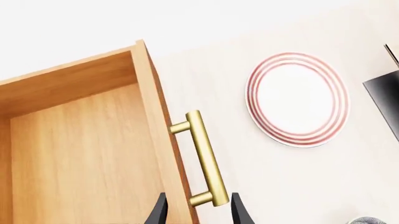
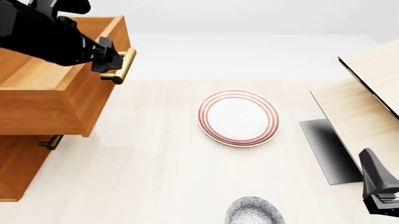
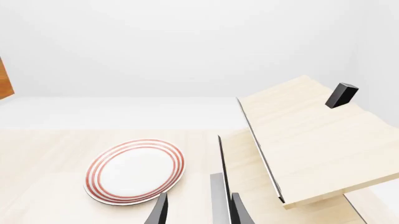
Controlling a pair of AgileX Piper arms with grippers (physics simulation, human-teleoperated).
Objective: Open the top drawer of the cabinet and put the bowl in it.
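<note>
Top drawer (image 2: 44, 100), uppermost orange-brown wooden box of the three-drawer cabinet (image 2: 18, 168): stands pulled well out over the pale wood-grain table (image 2: 143, 177), its deep inside bare in the left wrist view. Judged far enough open to take a bowl from above.

Left gripper (image 2: 111, 60), black: above the drawer's front edge and brass bar handle (image 2: 121, 65), fingers open, not around the bar. They stand off the bar; the wrist view shows two fingertips wide apart over the lower post. Not steadying the drawer.

Small round white bowl with dense grey-blue speckles (image 2: 254, 212): on the table, well apart from the drawer, nearer the arms' side, cut by the front view's lower edge. Untouched.

Flat white plate with red rings (image 2: 238, 117): between drawer and the pale light-wood structure (image 2: 361, 102); not part of the job.

Right gripper (image 3: 198, 210), black: low and far from the drawer, beside the pale structure, jaws parted, nothing between them. Sits closer to the bowl than the left does, so judged the one to fetch it.
</note>
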